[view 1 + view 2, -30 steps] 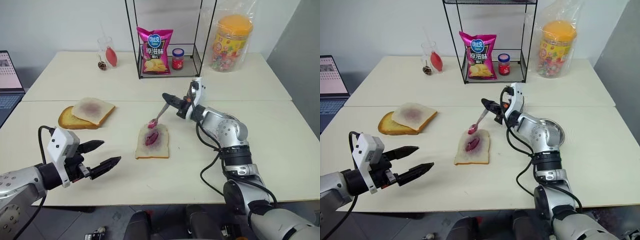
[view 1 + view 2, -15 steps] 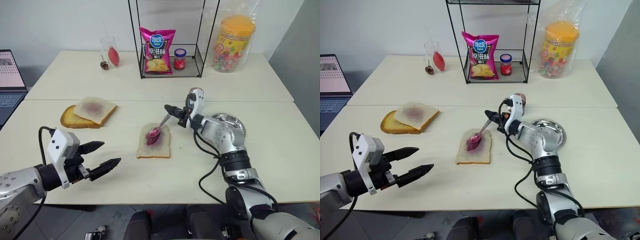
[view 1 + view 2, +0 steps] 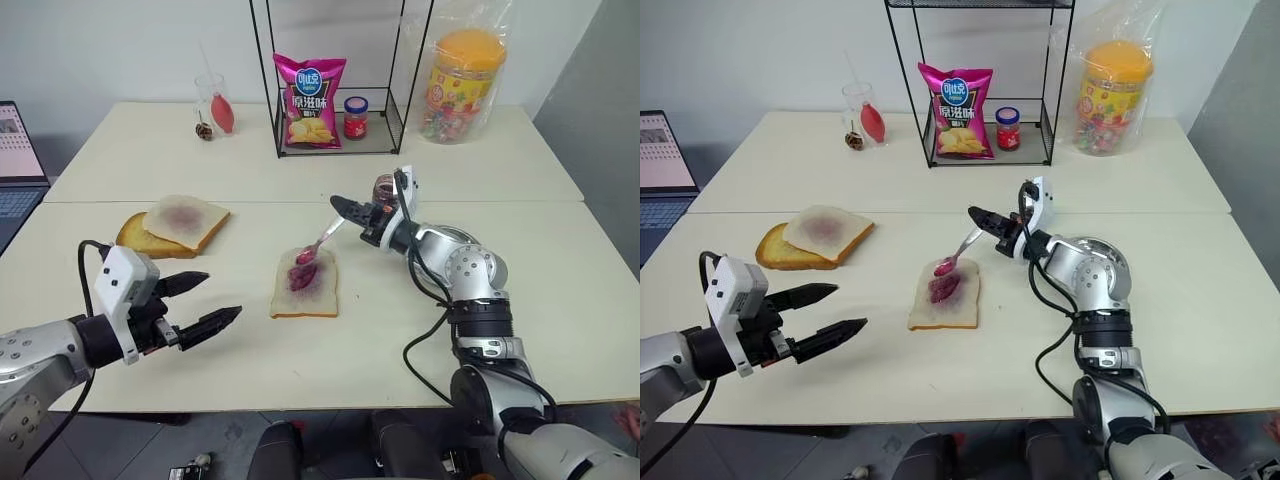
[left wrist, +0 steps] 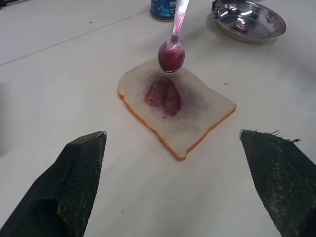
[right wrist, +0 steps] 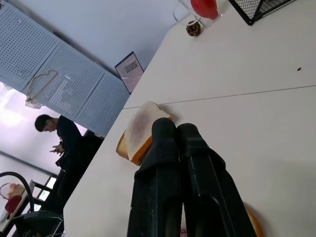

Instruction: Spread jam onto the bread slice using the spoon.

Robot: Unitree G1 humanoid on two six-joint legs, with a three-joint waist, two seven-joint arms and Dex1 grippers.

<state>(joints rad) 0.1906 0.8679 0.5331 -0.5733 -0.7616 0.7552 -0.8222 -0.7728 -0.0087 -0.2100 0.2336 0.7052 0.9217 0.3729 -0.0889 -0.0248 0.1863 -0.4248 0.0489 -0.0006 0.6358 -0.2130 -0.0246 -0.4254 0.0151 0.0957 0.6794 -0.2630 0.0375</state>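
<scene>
Right hand: my right hand (image 3: 978, 214) is clamped on the handle of the small slim silver metal spoon (image 3: 958, 250), its two black fingers (image 5: 163, 163) pressed together around it.
Spoon: it slants down from my right hand toward the bread, its bowl (image 4: 171, 56) smeared with red-purple jam and held just above the far edge of the slice; I cannot tell whether it touches the crumb.
Bread slice: the squarish white sandwich slice with a thin tan crust (image 3: 305, 285) lies flat on the pale worktop (image 3: 560, 270), near the middle, in front of me.
Jam: a dark purple-red glossy blotch (image 4: 163, 96) sits at the centre of the slice, with a fainter pink stain around it.
Left hand: my left hand (image 3: 196, 305) hangs empty above the near left part of the worktop, its black fingers (image 4: 74, 182) spread wide apart, pointing toward the slice and well apart from it.
Other bread: a second white slice with a pinkish stain (image 3: 186, 219) rests on top of a brown toasted slice (image 3: 135, 240), off to my left.
Behind the slice: a small glass jar with a blue label (image 4: 163, 9) and a round shiny metal dish (image 4: 249, 19) stand near each other beyond the bread.
Rack: a black wire rack (image 3: 985, 80) at the back holds a pink crisp bag (image 3: 955, 110) and a small blue-lidded red jar (image 3: 1008, 128).
</scene>
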